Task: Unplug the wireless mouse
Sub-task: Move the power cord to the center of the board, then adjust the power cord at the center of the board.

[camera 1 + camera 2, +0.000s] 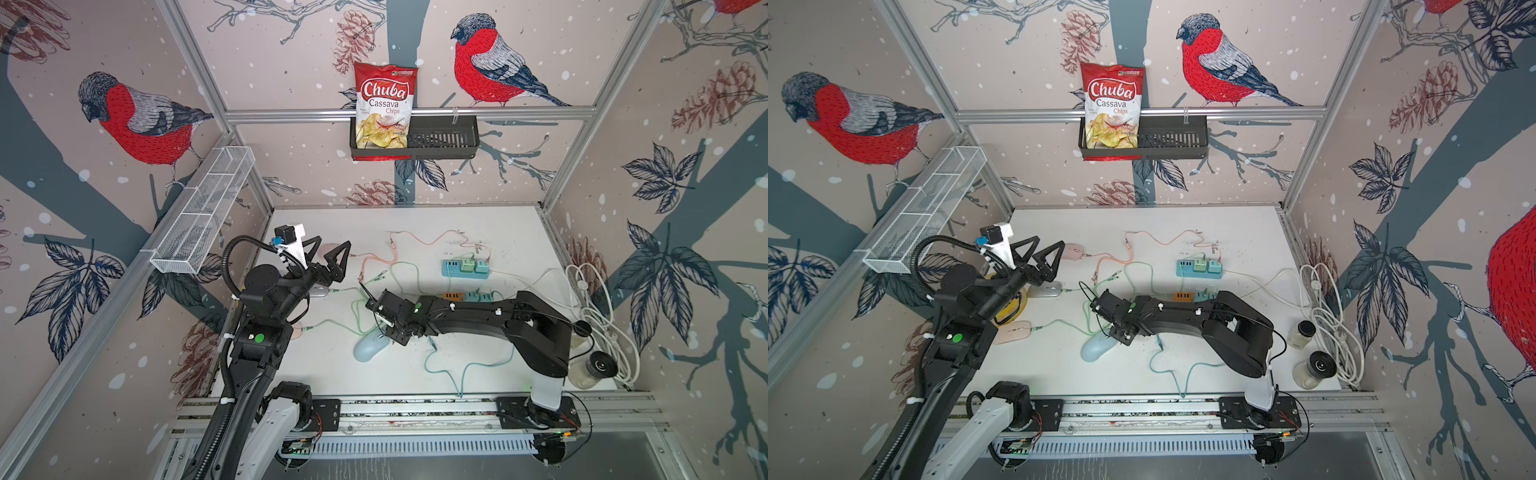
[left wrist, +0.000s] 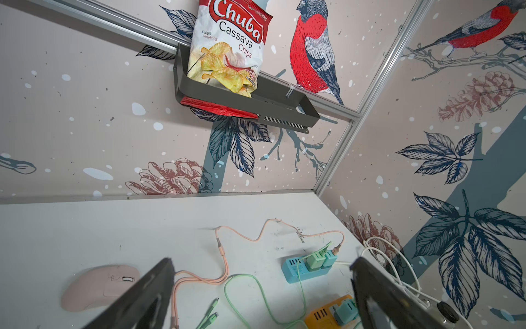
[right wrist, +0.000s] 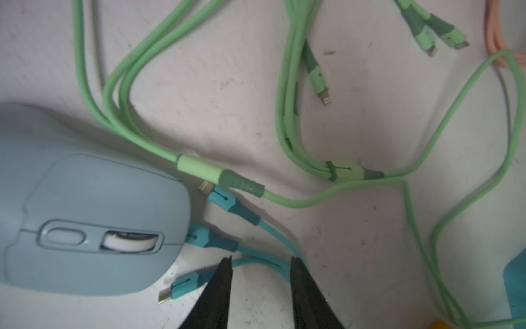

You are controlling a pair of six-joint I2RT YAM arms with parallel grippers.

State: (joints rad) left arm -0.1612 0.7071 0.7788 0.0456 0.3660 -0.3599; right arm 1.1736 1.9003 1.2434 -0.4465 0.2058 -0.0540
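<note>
The light blue wireless mouse (image 1: 369, 347) (image 1: 1096, 347) (image 3: 85, 213) lies in the middle of the white table, nearer its front edge. A blue plug (image 3: 212, 240) sits in its front end. Two loose blue connectors (image 3: 227, 202) (image 3: 182, 287) of the same cable lie beside it. My right gripper (image 3: 260, 260) (image 1: 392, 334) hangs just above the blue cable strands behind that plug, open, its fingertips (image 3: 226, 265) apart and holding nothing. My left gripper (image 1: 328, 251) (image 1: 1040, 252) (image 2: 262, 262) is raised at the left, wide open and empty.
A pink mouse (image 2: 96, 287), a silver mouse (image 1: 1044, 289) and another pink mouse (image 1: 1013, 332) lie at the left. Green cables (image 3: 284, 199) and pink cables (image 2: 222, 273) cross the table. A blue power strip (image 1: 465, 268), an orange one (image 1: 453, 296), two jars (image 1: 1316, 368) and a white cord bundle (image 1: 598, 316) are at the right.
</note>
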